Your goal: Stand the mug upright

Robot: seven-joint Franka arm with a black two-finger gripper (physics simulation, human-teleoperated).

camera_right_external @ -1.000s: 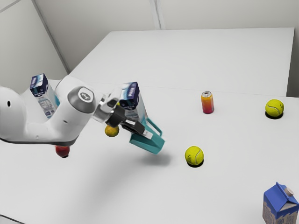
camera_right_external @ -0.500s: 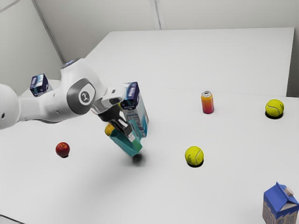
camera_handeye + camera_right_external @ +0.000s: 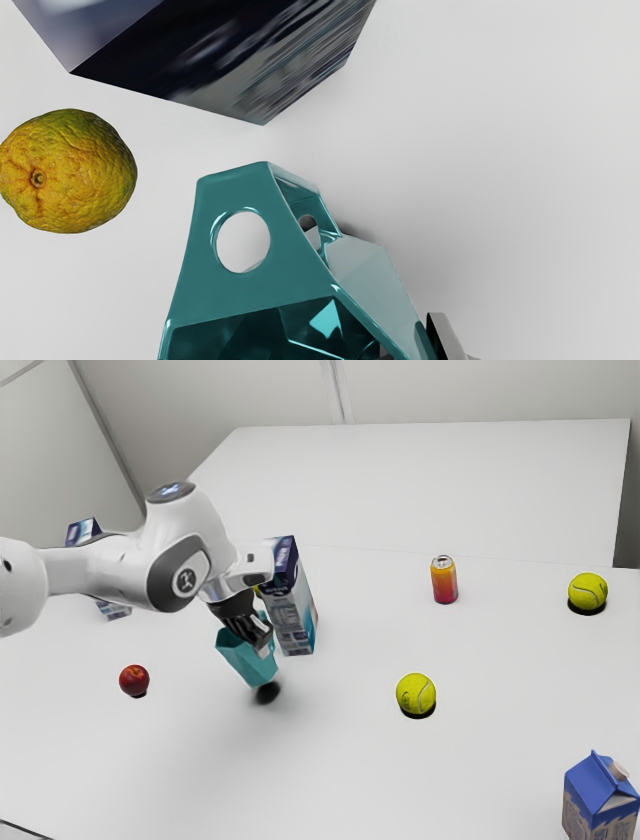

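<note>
In the exterior view my gripper points down at a slant, shut on the teal mug. The mug hangs tilted a little above the table, with a dark shadow just below it. In the wrist view the mug turns its handle side, with a round hole, toward the carton, and part of its dark inside shows. My gripper holds the mug's wall there, one finger on the outside and a bit of the other at the inside.
A tall carton stands close behind the mug, and an orange fruit lies near it. Also on the table are a red apple, tennis balls, a can, a blue carton and another carton behind the arm.
My hand has carried the mug toward the exterior view's left, away from the nearer tennis ball, and turned it to a steeper, less tilted pose. The other objects have stayed put.
</note>
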